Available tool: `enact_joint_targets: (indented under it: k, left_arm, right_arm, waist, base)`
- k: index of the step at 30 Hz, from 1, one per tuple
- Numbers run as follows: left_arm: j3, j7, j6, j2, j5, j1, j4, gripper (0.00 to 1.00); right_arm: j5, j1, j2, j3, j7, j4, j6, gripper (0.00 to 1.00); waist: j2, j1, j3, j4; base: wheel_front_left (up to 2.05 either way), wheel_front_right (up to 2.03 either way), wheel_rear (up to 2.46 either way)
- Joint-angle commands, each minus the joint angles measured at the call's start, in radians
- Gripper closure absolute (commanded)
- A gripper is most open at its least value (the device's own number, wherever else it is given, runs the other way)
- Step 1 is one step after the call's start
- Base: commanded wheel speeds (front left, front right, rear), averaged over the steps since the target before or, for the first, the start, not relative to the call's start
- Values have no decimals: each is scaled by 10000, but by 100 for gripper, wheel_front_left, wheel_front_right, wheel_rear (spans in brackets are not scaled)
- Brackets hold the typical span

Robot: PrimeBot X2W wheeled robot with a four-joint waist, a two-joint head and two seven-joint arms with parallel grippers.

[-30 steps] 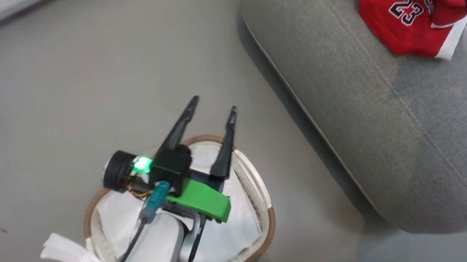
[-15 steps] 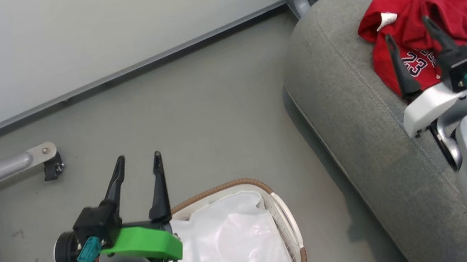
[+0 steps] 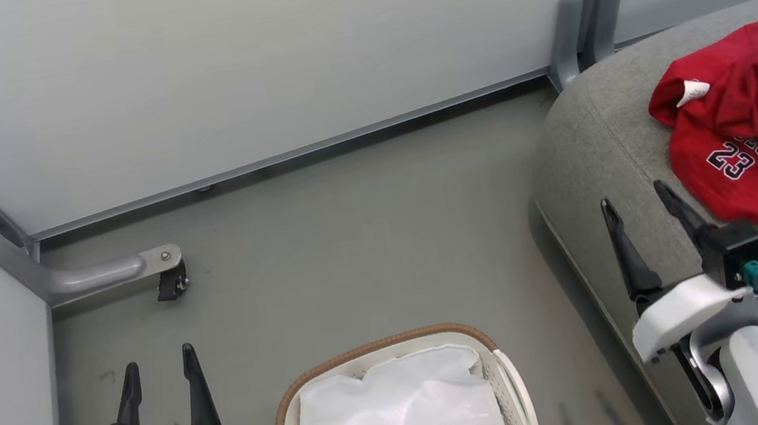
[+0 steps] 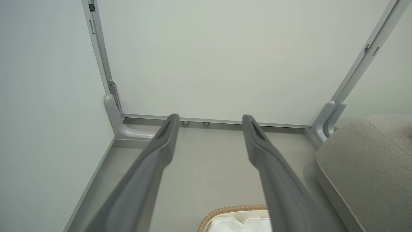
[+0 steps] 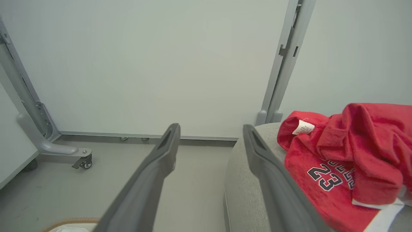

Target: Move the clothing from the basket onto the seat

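Grey wall panels (image 3: 254, 59), castor bracket (image 3: 134, 265), clothing (image 3: 747, 138) on seat (image 3: 587, 161)

floor (image 3: 354, 245): grey | wall panels (image 3: 253, 52): pale | panel foot (image 3: 98, 273): on floor (black caster (image 3: 172, 283) at tip)

Left hand (image 3: 155, 362) and right hand (image 3: 633, 200) gape, empty.

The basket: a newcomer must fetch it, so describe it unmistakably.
Find the big grey seat on the robot's right. On the floor left of it stands the basket. Only it has a brown woven rim and white liner; the seat's clothing is red.
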Motion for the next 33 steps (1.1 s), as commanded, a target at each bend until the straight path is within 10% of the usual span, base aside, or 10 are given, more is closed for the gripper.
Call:
enact_joint_targets:
  k: [1, 33]
  left_arm:
    - [80, -4, -56, -23, 93, 249, -28, 0]
    - [-177, -5, -31, -104, 15, 634, 394, 0]
  right_arm:
    - [261, 371, -27, 128, -24, -138, -14, 0]
    - [1033, 1634, -24, 657, -23, -306, -14, 0]
  waist:
    - [0, 1, -275, 260]
    - [0, 1, -478, 279]
  base:
    - [0, 0, 0]
    - [0, 0, 0]
